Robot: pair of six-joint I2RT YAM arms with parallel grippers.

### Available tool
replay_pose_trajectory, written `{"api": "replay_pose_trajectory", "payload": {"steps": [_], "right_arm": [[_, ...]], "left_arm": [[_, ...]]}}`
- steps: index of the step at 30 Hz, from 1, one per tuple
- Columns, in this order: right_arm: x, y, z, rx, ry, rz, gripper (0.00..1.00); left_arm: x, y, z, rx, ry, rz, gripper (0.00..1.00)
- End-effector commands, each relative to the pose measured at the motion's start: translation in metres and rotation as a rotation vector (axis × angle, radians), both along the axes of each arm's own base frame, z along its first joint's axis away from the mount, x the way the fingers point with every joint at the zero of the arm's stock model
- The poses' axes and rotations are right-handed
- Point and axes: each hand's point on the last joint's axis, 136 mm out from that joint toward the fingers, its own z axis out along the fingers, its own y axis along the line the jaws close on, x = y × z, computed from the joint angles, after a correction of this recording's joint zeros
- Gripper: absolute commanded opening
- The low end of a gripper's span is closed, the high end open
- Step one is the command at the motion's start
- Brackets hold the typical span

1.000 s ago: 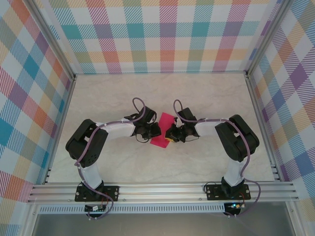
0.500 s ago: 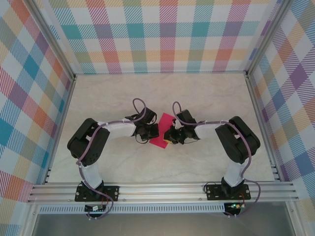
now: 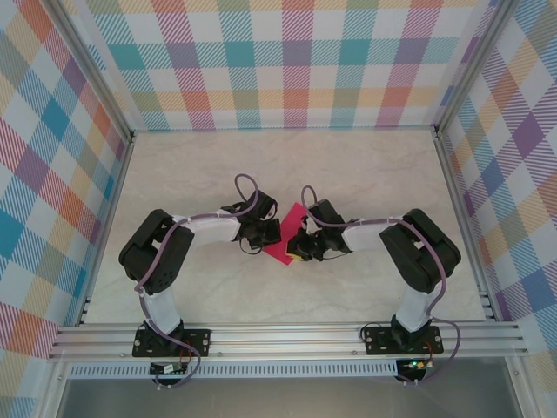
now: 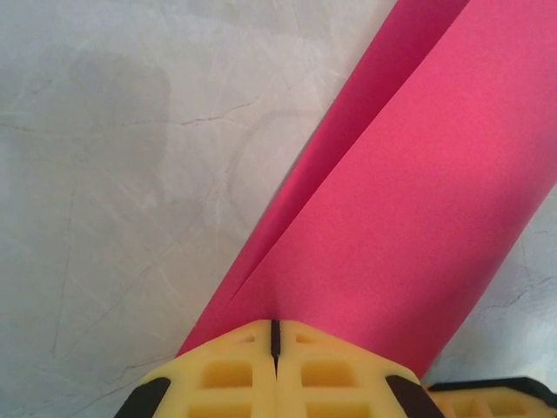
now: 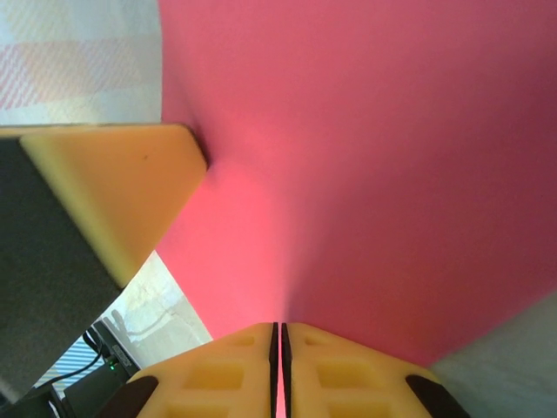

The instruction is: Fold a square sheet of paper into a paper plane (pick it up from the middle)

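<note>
Pale marbled table, plaid walls; top view: folded pink paper mid-table between left gripper and right gripper, long axis running near-left to far-right. Left wrist: yellow fingers pressed together on the paper's near end, the folded strip running away up and to the right above the table. Right wrist: fingers likewise pinched on the paper's edge, the left gripper's finger at the sheet's left side.

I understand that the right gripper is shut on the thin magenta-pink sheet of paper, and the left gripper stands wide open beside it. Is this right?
Not quite. The left gripper is not open: in the left wrist view its yellow fingers are pressed together on an edge of the thin magenta-pink sheet of paper. The right gripper is shut on it, as you say.
</note>
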Motion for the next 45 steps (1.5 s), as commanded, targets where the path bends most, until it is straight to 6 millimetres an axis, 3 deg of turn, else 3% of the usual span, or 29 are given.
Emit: {"api": "replay_pose_trajectory", "payload": {"steps": [1, 8, 14, 21, 23, 29, 34, 37, 41, 45], "right_arm": [[-0.011, 0.004, 0.007, 0.015, -0.005, 0.031, 0.12], [-0.024, -0.006, -0.022, -0.055, 0.069, 0.024, 0.1], [-0.03, 0.007, 0.001, 0.003, 0.026, 0.076, 0.1], [-0.046, -0.009, -0.029, -0.092, 0.1, 0.057, 0.1], [-0.046, -0.011, -0.027, -0.11, 0.09, 0.06, 0.1], [-0.042, -0.026, -0.009, -0.214, 0.046, 0.118, 0.11], [-0.054, -0.038, -0.018, -0.292, 0.083, 0.24, 0.11], [-0.04, -0.038, -0.001, -0.278, 0.018, 0.232, 0.12], [-0.008, -0.032, 0.04, -0.22, -0.143, 0.129, 0.15], [0.022, -0.049, 0.042, -0.299, -0.182, -0.025, 0.17]], "left_arm": [[-0.007, 0.015, -0.02, 0.089, 0.043, 0.023, 0.04], [-0.007, 0.015, -0.021, 0.09, 0.046, 0.029, 0.04], [-0.006, 0.016, -0.019, 0.093, 0.042, 0.032, 0.04], [-0.007, 0.016, -0.021, 0.091, 0.049, 0.036, 0.04], [-0.007, 0.015, -0.019, 0.089, 0.047, 0.036, 0.04], [-0.005, 0.013, 0.001, 0.063, 0.014, 0.034, 0.04], [-0.001, 0.006, 0.028, 0.001, -0.026, 0.028, 0.08], [0.006, 0.001, 0.044, -0.027, -0.062, 0.029, 0.11], [0.009, 0.006, 0.044, -0.002, -0.077, 0.043, 0.14], [0.011, 0.013, 0.043, 0.014, -0.086, 0.051, 0.18]]}}
